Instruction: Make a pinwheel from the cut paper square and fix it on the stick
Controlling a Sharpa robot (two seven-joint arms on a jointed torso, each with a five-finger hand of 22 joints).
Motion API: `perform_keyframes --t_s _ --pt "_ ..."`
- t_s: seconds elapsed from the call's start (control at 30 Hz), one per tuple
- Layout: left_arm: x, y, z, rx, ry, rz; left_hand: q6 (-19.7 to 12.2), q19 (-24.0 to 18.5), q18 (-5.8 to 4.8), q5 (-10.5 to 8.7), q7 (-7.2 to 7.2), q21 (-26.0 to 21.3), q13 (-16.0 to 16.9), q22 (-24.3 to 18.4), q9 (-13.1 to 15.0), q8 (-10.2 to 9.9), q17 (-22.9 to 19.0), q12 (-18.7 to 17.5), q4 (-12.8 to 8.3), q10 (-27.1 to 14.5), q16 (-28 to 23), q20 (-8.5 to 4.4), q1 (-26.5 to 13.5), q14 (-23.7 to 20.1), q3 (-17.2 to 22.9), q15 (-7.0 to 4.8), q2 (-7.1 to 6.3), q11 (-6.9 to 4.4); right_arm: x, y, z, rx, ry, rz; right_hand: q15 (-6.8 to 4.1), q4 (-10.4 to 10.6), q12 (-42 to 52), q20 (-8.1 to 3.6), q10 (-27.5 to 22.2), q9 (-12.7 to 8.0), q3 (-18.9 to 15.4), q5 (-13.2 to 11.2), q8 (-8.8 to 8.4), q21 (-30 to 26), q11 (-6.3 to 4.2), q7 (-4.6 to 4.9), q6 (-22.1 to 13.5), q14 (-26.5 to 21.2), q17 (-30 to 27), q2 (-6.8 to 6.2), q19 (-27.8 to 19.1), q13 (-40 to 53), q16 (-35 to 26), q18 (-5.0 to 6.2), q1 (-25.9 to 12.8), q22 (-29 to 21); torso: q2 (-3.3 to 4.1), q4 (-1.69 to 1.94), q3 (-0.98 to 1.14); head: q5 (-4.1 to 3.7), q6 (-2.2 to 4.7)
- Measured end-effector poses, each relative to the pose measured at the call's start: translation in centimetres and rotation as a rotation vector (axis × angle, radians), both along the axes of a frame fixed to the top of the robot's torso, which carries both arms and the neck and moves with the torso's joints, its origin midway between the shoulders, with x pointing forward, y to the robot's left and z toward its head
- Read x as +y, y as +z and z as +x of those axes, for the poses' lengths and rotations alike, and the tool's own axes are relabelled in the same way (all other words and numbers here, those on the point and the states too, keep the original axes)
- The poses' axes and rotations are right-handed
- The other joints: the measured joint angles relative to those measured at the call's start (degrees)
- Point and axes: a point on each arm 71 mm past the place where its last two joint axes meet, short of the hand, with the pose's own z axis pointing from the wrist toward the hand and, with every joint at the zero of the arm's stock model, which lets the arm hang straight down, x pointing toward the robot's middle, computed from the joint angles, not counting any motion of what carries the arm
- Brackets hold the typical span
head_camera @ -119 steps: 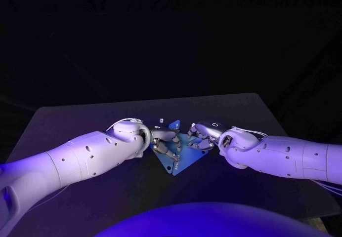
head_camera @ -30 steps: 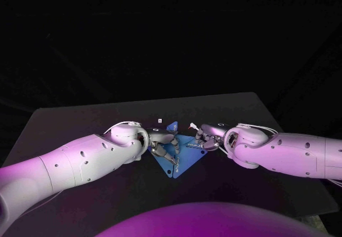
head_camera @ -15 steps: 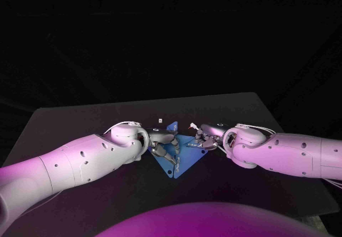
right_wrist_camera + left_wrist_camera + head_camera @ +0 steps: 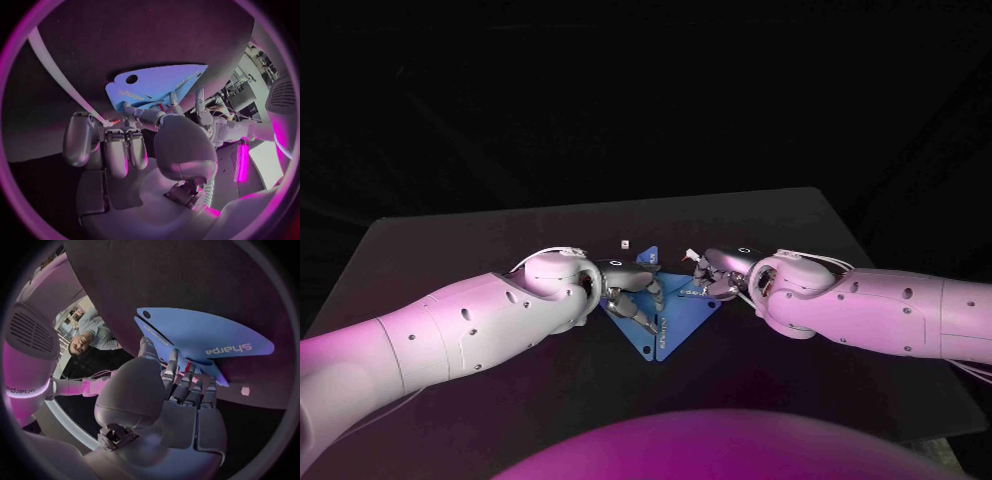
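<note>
Hardly anything differs from half a second ago: the right hand [image 4: 718,275] has edged slightly inward, and the blue paper square [image 4: 668,318] stays mid-worktop [image 4: 473,240] between both hands. A small white piece [image 4: 626,244] lies just beyond it. A white stick [image 4: 59,67] runs up to the right fingers [image 4: 134,117], which are narrowly curled and pinch a holed flap. The left hand [image 4: 629,292] holds another flap, fingers [image 4: 172,365] partly open.

"Sharpa" on blue paper [image 4: 200,332]
</note>
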Motion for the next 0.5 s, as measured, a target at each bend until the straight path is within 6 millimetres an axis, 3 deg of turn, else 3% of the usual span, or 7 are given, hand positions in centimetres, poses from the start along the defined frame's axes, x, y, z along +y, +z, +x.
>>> perform_keyframes --t_s 0.5 --pt "0.16 0.31 -0.20 -0.037 0.008 -0.014 0.10 0.00 0.00 0.00 0.72 0.00 0.10 0.05 0.00 0.52 0.05 0.00 -0.01 1.13 0.00 0.00 -1.21 0.31 0.01 -0.31 -1.21 -1.13 0.14 0.03 0.22 -0.019 -0.001 0.004 0.00 0.00 0.00 0.00 0.00 0.00 0.00 -0.87 0.22 0.00 0.00 0.00 0.00 0.00 0.00 0.31 -0.01 -0.01 0.00 0.00 0.31 0.04 -0.03 -0.08 0.05 0.09 0.00"
